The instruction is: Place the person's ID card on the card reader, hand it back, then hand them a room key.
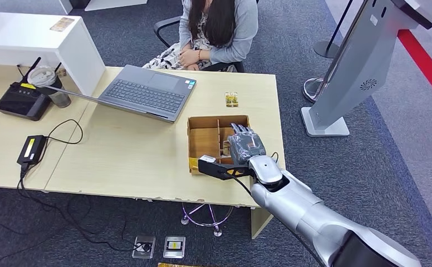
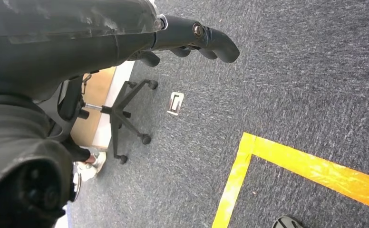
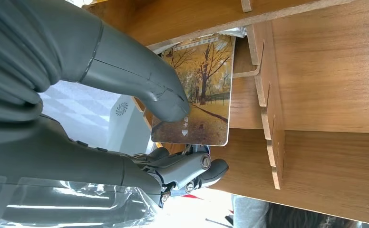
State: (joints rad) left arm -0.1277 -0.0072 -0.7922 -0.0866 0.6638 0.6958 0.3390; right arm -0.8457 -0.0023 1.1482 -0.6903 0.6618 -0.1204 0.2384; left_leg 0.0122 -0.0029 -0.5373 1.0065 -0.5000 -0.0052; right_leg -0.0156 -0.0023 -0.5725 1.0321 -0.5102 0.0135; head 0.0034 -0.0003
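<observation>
Landmark: the open brown cardboard organiser box with dividers point(image 1: 202, 129), near our edge of the pale wooden tabletop point(image 1: 124, 156).

Our right hand point(image 1: 246, 143) reaches down into the box's compartment farthest from the laptop. In the right wrist view the thick grey thumb point(image 3: 166, 97) presses on the face of a glossy card printed with yellow autumn trees point(image 3: 206, 104), with darker fingers point(image 3: 192, 171) curled beneath its lower edge. We judge this a pinch on the card, likely the room key. The card stands on edge between the wooden dividers point(image 3: 268, 118), which would explain the approach from above with thumb and fingers on opposite faces.

A small yellow-and-white card point(image 1: 231, 99) lies flat on the tabletop just beyond the box, toward the seated person in a grey top point(image 1: 219, 33). It may be the ID card, but it is too small to tell. The person's hands rest in their lap, not reaching.

An open grey laptop point(image 1: 144, 92) sits beside the box.

Our left hand point(image 2: 192, 40) hangs over dark carpet, fingers open, holding nothing.

Judgement: key pickup is under way and the handover is not yet done. The card could catch on a divider.
</observation>
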